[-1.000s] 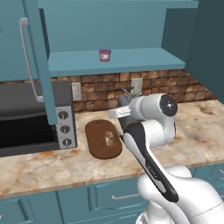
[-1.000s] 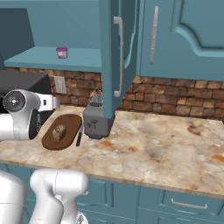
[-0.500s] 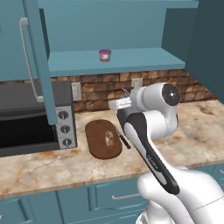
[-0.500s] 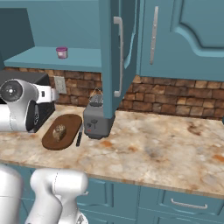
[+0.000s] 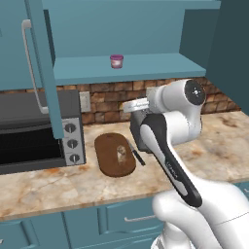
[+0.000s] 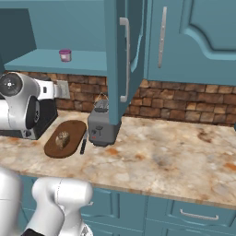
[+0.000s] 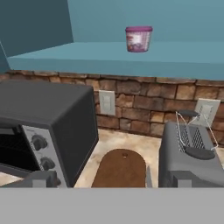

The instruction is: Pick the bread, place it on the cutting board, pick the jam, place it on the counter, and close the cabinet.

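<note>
jam [image 7: 138,39]: sitting on the cabinet's inner shelf [image 7: 131,57], toward the middle, nothing beside it
how it'll handle: I'd guess light, rigid and a bit slick, and short enough to tip if nudged; best bet is squeezing the sides just under the lid
bread [image 6: 62,139]: already on the cutting board [image 6: 73,130], so that part looks done
end effector: jaws spread wide, holding nothing, up above the worktop [image 6: 175,156] and aimed toward the shelf
in the way: open cabinet door [image 5: 41,63] hangs to the left of the jar, another open door [image 6: 122,55] to the right; the front approach looks clear
down below: toaster [image 7: 190,155] right of the board, toaster oven [image 7: 43,127] on its left, a knife [image 5: 136,154] between board and toaster
landing spot: lots of bare worktop on the far right for the jar
</note>
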Tool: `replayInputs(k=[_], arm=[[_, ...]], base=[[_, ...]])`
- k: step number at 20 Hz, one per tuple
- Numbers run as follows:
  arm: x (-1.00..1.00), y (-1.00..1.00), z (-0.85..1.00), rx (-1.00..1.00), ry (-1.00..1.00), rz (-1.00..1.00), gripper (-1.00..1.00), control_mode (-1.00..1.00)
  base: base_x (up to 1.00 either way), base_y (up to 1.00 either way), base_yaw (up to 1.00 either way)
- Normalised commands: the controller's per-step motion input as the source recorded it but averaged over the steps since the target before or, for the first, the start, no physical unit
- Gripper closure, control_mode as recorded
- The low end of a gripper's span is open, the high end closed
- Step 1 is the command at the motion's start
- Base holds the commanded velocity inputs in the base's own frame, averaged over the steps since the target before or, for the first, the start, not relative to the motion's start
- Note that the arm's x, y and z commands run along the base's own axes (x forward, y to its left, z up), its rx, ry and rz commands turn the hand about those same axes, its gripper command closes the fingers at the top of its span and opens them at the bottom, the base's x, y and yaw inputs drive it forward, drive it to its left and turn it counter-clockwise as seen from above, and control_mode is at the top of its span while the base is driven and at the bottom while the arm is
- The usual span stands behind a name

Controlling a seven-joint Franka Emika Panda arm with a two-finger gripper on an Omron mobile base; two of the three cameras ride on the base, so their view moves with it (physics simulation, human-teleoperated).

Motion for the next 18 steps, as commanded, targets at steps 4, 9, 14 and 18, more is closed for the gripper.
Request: replayInputs(k=[4, 9, 14, 18], arm=[[0.0, 0.0, 0.26, 0.0, 0.02, 0.0, -1.0, -1.0], [0.0, 0.0, 0.28, 0.0, 0.03, 0.0, -1.0, -1.0], [0.0, 0.0, 0.28, 0.0, 0.05, 0.0, -1.0, -1.0], [0.0, 0.0, 0.23, 0.0, 0.04, 0.0, -1.0, -1.0]], base=[[0.0, 0.0, 0.0], [0.0, 0.0, 0.0], [0.0, 0.0, 0.0], [0.0, 0.0, 0.0]])
